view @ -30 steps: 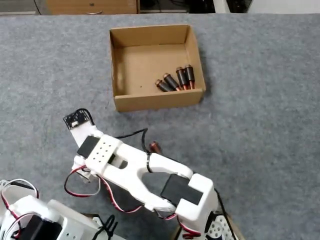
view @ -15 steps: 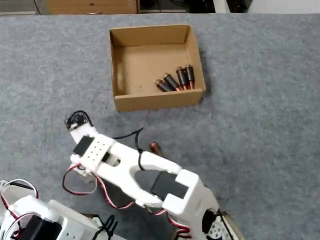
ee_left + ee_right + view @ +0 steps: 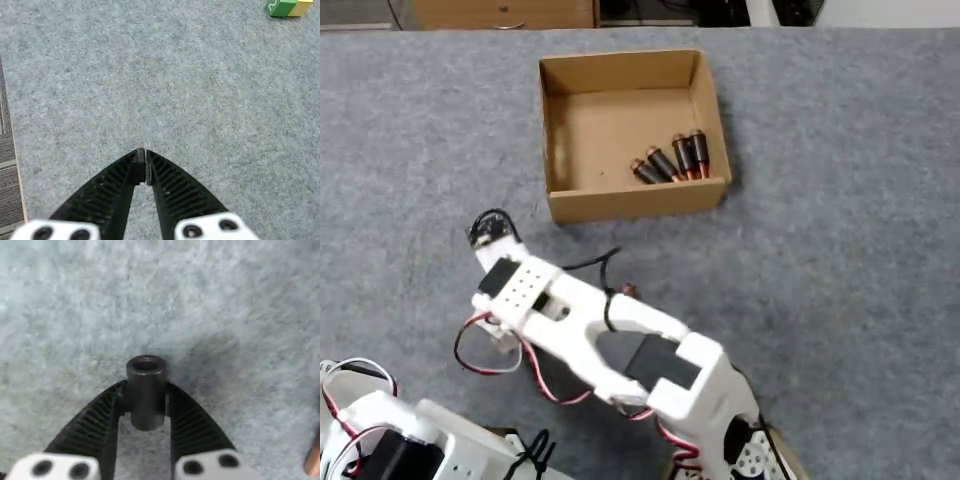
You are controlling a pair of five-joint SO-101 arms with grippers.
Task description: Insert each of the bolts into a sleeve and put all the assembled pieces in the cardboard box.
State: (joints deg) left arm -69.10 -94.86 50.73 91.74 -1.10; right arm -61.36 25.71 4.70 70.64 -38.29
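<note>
My right gripper (image 3: 145, 389) is shut on a black sleeve (image 3: 146, 405), held upright just above the grey carpet with its open bore facing up. In the high view the right arm (image 3: 580, 320) stretches from the front right toward the left and covers the gripper beneath it. A copper bolt (image 3: 628, 290) lies on the carpet, peeking out beside that arm, and its tip (image 3: 314, 460) also shows in the right wrist view. The cardboard box (image 3: 560, 150) stands at the back, with several assembled pieces (image 3: 670, 160) in its front right corner. My left gripper (image 3: 140, 161) is shut on nothing over bare carpet.
The left arm's base (image 3: 375, 440) sits at the front left corner. A green and yellow block (image 3: 287, 7) lies far off in the left wrist view. A carpet edge strip (image 3: 7, 165) runs along one side there. Open carpet lies right of the box.
The right arm's wrist has shifted right and toward the box with the gripper now shut on the sleeve. It now covers more of the bolt. The left arm has not moved.
</note>
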